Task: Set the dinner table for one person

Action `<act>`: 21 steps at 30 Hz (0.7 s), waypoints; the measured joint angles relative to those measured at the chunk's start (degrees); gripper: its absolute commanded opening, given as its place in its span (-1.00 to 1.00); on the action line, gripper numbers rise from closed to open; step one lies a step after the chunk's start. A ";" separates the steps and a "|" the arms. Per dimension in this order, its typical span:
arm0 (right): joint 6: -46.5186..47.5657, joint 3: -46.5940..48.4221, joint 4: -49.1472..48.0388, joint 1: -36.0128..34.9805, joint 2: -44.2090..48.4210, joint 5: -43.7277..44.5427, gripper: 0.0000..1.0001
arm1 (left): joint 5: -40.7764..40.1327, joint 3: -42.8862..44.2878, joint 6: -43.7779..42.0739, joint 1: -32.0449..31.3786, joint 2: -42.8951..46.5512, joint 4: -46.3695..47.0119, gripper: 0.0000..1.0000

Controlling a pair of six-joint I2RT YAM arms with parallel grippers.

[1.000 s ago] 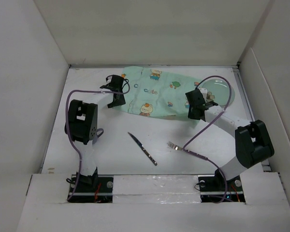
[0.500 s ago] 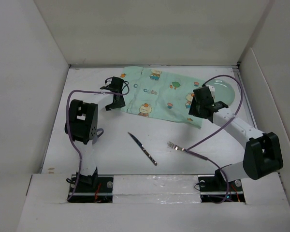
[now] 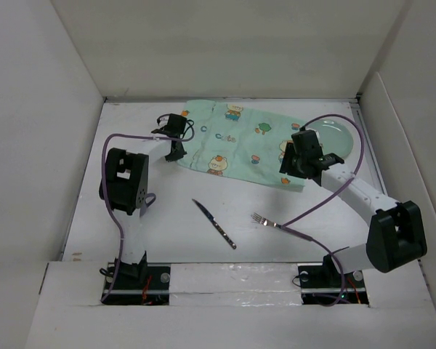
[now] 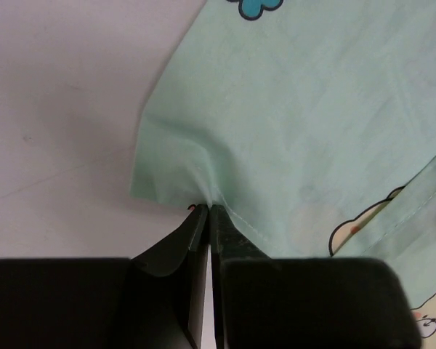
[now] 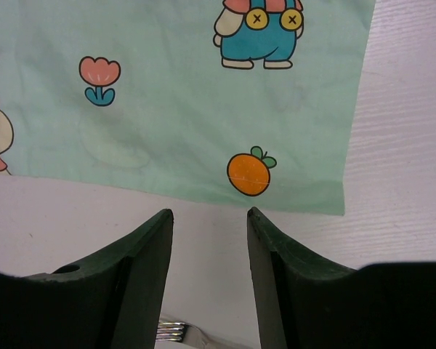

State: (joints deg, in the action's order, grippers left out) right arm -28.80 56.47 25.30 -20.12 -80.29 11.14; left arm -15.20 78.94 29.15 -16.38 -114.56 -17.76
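The mint-green cartoon-printed placemat (image 3: 240, 142) lies slanted across the far part of the white dinner table (image 3: 167, 211). My left gripper (image 3: 176, 151) is at the mat's near left corner. In the left wrist view it (image 4: 208, 209) is shut, with the placemat's (image 4: 312, 109) hem pinched and puckered at its tips. My right gripper (image 3: 291, 171) hovers at the mat's near right corner. Its jaws (image 5: 209, 212) stand open over bare table just short of the placemat's (image 5: 203, 87) edge, holding nothing.
A pale green plate (image 3: 336, 135) sits at the far right, partly behind the right arm. A knife (image 3: 214, 223) lies diagonally at mid-table and a fork (image 3: 270, 220) to its right; the fork's tines (image 5: 171, 333) show below the right fingers. White walls enclose the table.
My left gripper has closed on the placemat's left corner. My right gripper pulled the mat's right corner outward, then opened and let it go.
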 measured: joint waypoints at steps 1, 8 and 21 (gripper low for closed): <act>0.00 -0.07 0.00 0.00 0.02 -0.02 0.02 | 0.17 0.07 -0.24 0.00 -0.04 0.33 -1.00; -0.20 -0.09 -0.04 0.22 0.09 0.02 0.02 | 0.26 -4.39 -0.61 -0.02 2.75 2.54 -1.00; -3.08 -0.07 0.00 4.59 1.42 -1.79 0.02 | 0.66 -19.47 -0.20 -1.38 16.94 -4.96 -1.00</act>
State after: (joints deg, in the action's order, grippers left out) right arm -31.88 56.40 25.30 -15.53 -78.87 9.34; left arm -14.55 59.46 28.95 -17.76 -97.62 -22.72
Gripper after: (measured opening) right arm 0.513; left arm 0.007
